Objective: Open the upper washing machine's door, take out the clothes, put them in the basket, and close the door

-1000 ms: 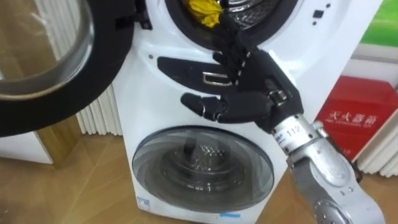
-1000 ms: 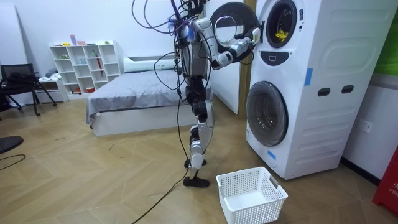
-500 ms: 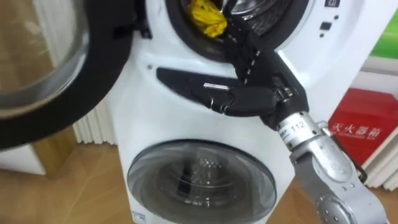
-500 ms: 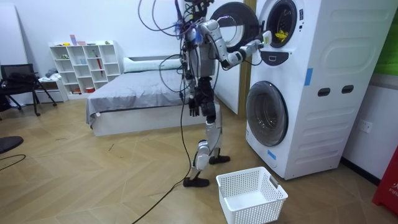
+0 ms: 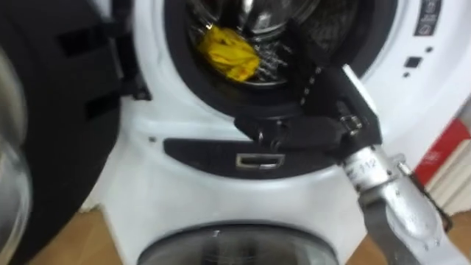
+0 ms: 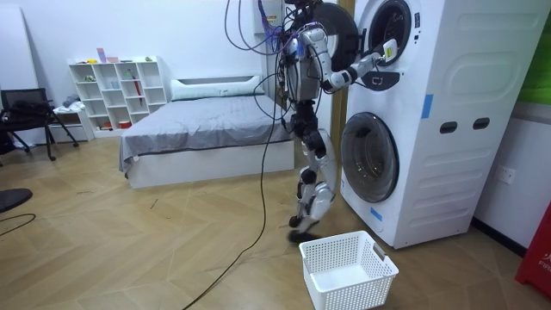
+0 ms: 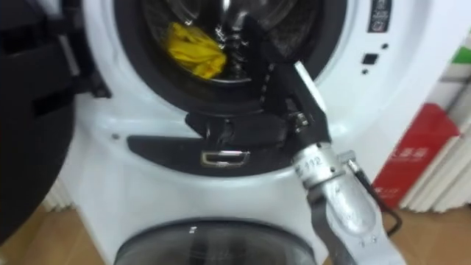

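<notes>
Wood floor [image 6: 129,250], bed [image 6: 189,129] far left, basket [image 6: 353,294] near the washer [image 6: 448,86] — right hand [image 5: 324,121], fingers straight, at its upper mouth — just right of yellow cloth [image 5: 229,51].

In the room view the robot is no longer out on the open floor; it now stands close before the washing machine [image 6: 430,120], its feet just beside the white basket [image 6: 349,269]. Its right hand [image 5: 324,121] is about as high as a second ago: it is at the rim of the upper drum [image 5: 184,81], with straight fingers reaching in just beside the yellow cloth [image 5: 228,53]. The eye views are nearer and higher, so the lower door [image 5: 235,246] sits cut off at the bottom edge.
</notes>
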You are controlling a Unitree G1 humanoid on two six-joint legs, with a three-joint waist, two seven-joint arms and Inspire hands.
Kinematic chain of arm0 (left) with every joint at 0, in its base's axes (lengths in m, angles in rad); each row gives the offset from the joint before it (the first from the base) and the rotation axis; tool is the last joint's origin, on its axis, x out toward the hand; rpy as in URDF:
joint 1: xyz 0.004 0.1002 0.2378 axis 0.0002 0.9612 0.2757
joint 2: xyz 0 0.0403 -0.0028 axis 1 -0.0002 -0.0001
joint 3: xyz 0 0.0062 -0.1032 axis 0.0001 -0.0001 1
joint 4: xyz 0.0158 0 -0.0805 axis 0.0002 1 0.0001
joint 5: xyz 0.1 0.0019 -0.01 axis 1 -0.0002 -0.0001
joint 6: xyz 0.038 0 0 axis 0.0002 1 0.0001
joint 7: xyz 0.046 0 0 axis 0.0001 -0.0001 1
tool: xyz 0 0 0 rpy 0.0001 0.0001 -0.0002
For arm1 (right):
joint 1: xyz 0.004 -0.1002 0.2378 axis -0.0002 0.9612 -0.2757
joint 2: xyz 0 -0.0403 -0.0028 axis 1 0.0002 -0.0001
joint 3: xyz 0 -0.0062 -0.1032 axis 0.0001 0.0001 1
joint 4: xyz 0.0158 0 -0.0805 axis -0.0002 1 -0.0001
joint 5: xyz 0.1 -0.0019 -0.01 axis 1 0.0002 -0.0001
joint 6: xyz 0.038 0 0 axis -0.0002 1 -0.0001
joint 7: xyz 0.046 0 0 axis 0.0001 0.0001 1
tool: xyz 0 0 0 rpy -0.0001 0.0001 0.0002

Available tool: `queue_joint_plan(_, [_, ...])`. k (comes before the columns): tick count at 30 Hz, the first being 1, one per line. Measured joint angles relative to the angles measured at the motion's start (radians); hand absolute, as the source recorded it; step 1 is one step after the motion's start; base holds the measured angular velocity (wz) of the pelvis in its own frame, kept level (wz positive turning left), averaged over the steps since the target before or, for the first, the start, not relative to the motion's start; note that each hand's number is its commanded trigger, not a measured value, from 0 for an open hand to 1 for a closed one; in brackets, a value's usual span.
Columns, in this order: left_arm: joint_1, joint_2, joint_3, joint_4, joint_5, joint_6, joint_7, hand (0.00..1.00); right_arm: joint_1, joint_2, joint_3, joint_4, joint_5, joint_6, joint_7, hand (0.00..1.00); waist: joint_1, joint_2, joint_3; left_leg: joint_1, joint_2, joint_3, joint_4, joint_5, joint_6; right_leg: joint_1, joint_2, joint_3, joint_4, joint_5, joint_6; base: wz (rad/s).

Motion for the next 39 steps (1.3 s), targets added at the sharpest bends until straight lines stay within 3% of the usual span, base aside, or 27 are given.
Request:
queue_joint_plan(1, [0.009,-0.006,0.000,-0.001,0.000,-0.002,-0.001,0.00,0.008,-0.001,0.005,-0.003,0.010,0.000,0.003,0.00,-0.005,0.004,-0.0030,0.016,-0.005,-0.005,-0.007,-0.004,-0.004,0.021,0.000,0.000,-0.038,0.052,-0.019,0.00])
queue_joint_plan(2, [0.022,-0.006,0.000,-0.001,0.000,-0.005,-0.001,0.00,0.007,-0.001,0.013,-0.007,0.008,0.000,0.004,0.00,-0.001,0.008,-0.0019,0.027,-0.006,-0.003,-0.022,-0.003,-0.007,0.033,0.000,-0.008,-0.062,0.080,-0.029,-0.09])
queue_joint_plan(3, [0.025,-0.004,0.000,0.000,0.000,-0.004,0.000,0.00,0.007,0.000,0.014,-0.009,0.009,0.000,0.009,0.00,-0.001,0.008,-0.0025,0.028,-0.006,-0.003,-0.028,-0.002,-0.009,0.036,0.000,-0.012,-0.074,0.097,-0.030,-0.13])
queue_joint_plan(5, [0.044,-0.005,0.001,0.000,0.005,-0.002,0.000,0.00,0.007,-0.001,0.014,-0.010,0.017,-0.002,0.016,0.00,0.005,0.005,-0.0047,0.027,-0.007,-0.003,-0.036,0.002,-0.013,0.052,-0.002,-0.018,-0.121,0.176,-0.038,0.02])
queue_joint_plan(6, [0.051,-0.007,0.001,0.000,0.013,0.001,-0.001,0.00,0.007,-0.001,0.014,-0.009,0.022,-0.002,0.017,0.00,0.008,0.005,-0.0048,0.027,-0.007,-0.004,-0.036,0.001,-0.015,0.053,-0.001,-0.016,-0.125,0.181,-0.040,0.03])
queue_joint_plan(11, [0.082,-0.026,0.006,0.001,0.020,0.023,-0.024,0.00,-0.004,-0.001,0.012,-0.003,0.047,0.003,0.009,0.00,0.027,-0.001,-0.0063,0.016,0.007,-0.013,-0.036,0.004,-0.028,0.062,0.022,0.004,-0.160,0.189,-0.027,0.06])
queue_joint_plan(16, [0.070,-0.056,0.027,-0.003,0.023,0.025,-0.046,0.00,-0.037,-0.012,0.011,0.001,0.051,0.031,0.013,0.00,0.012,-0.003,-0.0088,-0.019,0.009,-0.036,-0.022,0.013,-0.035,0.048,0.023,-0.011,-0.172,0.189,-0.027,0.15])
queue_joint_plan(21, [0.067,-0.056,0.033,-0.002,0.040,0.025,-0.052,0.00,-0.044,-0.046,0.010,0.001,0.046,0.041,0.014,0.00,0.006,-0.002,-0.0118,-0.031,0.007,-0.054,-0.020,0.019,-0.039,0.046,0.015,-0.034,-0.173,0.193,-0.022,0.15])
queue_joint_plan(25, [0.084,-0.057,0.070,-0.011,0.039,0.025,-0.048,0.00,-0.044,-0.066,0.010,0.002,0.054,0.052,0.017,0.00,-0.004,-0.014,-0.0189,-0.032,0.008,-0.058,-0.020,0.024,-0.045,0.047,0.015,-0.034,-0.170,0.193,-0.022,0.12])
queue_joint_plan(30, [0.083,-0.056,0.077,-0.024,0.030,0.024,-0.038,0.00,-0.046,-0.075,0.009,0.003,0.122,0.065,-0.013,0.00,-0.002,-0.030,-0.0180,-0.033,0.009,-0.060,-0.017,0.025,-0.046,0.050,0.014,-0.039,-0.173,0.193,-0.022,0.01])
queue_joint_plan(34, [0.084,-0.058,0.087,-0.031,0.030,0.025,-0.040,0.00,-0.046,-0.077,-0.019,0.004,0.169,0.080,-0.022,0.00,-0.012,-0.027,-0.0135,-0.054,0.007,-0.074,0.017,0.017,-0.040,0.054,-0.001,-0.084,-0.175,0.192,-0.021,0.16])
queue_joint_plan(39, [0.082,-0.063,0.087,-0.031,0.030,0.025,-0.041,0.00,-0.073,-0.081,-0.030,0.004,0.183,0.111,-0.049,0.00,-0.006,-0.016,-0.0142,-0.081,0.006,-0.063,0.034,0.017,-0.037,0.034,-0.007,-0.084,-0.172,0.192,-0.021,-0.03])
